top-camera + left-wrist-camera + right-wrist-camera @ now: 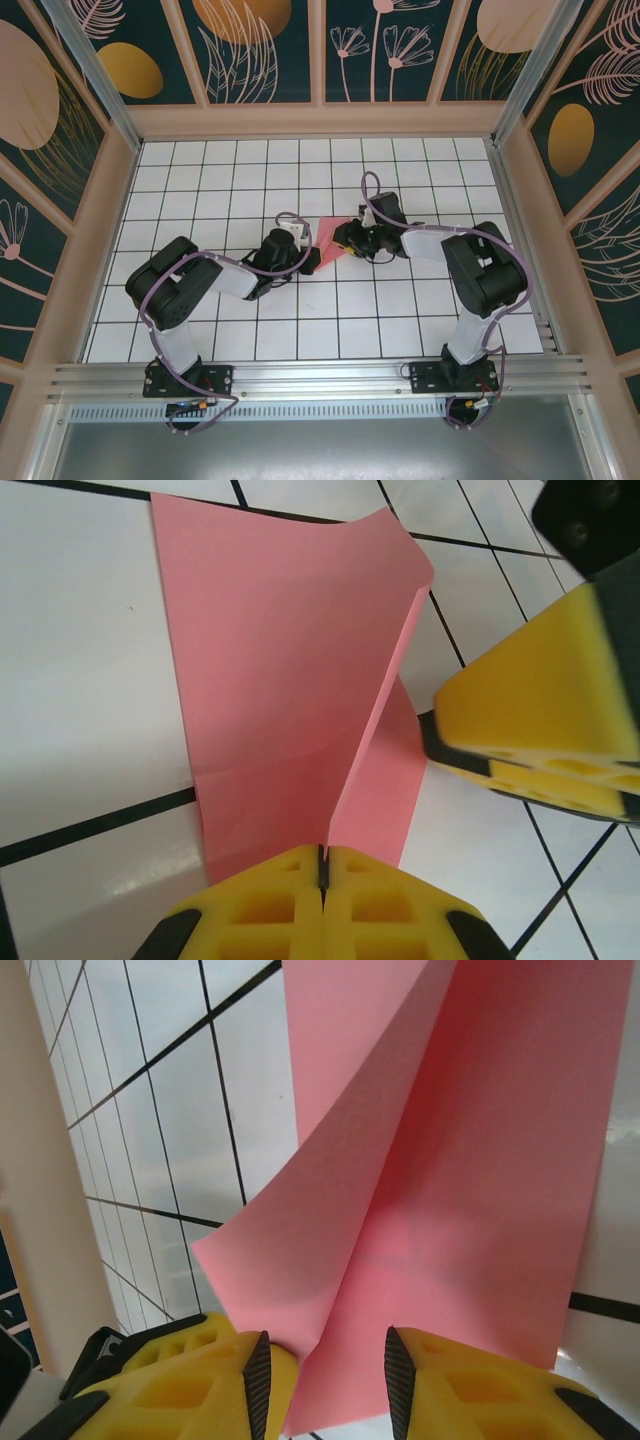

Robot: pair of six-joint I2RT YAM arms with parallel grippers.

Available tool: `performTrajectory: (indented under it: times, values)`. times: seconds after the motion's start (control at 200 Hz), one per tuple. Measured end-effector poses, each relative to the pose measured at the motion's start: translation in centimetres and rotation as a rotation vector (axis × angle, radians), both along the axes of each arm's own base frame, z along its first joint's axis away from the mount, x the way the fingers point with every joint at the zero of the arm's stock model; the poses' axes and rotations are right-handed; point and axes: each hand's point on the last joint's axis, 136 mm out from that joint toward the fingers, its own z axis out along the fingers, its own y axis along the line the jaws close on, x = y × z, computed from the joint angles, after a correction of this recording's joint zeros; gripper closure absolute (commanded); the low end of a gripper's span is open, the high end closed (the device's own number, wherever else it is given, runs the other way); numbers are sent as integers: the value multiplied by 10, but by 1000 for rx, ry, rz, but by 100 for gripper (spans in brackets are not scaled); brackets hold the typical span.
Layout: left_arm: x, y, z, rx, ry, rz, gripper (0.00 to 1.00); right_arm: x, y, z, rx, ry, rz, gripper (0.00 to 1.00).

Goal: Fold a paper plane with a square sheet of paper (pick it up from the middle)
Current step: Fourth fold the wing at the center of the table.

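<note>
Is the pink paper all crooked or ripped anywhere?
No rips show. The pink paper isn't lying flat, though: a ridge stands up from it, pinched at one end by the left gripper, and one flap curls up beside the open right gripper.

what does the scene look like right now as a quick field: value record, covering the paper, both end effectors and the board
paper: pink sheet of paper, partly folded, one crease standing up off the surface
left end effector: shut on the paper's raised crease
right end effector: open, fingers either side of the paper's fold, coming from the other side
surface: white gridded board, with the paper near its middle
plane: not yet formed
</note>
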Motion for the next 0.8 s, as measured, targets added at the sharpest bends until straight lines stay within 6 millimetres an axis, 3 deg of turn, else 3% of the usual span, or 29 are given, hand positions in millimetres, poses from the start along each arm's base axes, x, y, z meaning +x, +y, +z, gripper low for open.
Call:
performTrajectory:
  times: [0.44,0.701,0.801]
  values:
    - [-4,-4,2,-59,59,8,90,5,7,-15,-5,1,53,64]
    - [-6,-5,1,-64,69,-2,75,4,8,-20,-4,6,64,62]
    - [-6,-6,-2,-60,78,-6,74,4,9,-19,-1,3,66,60]
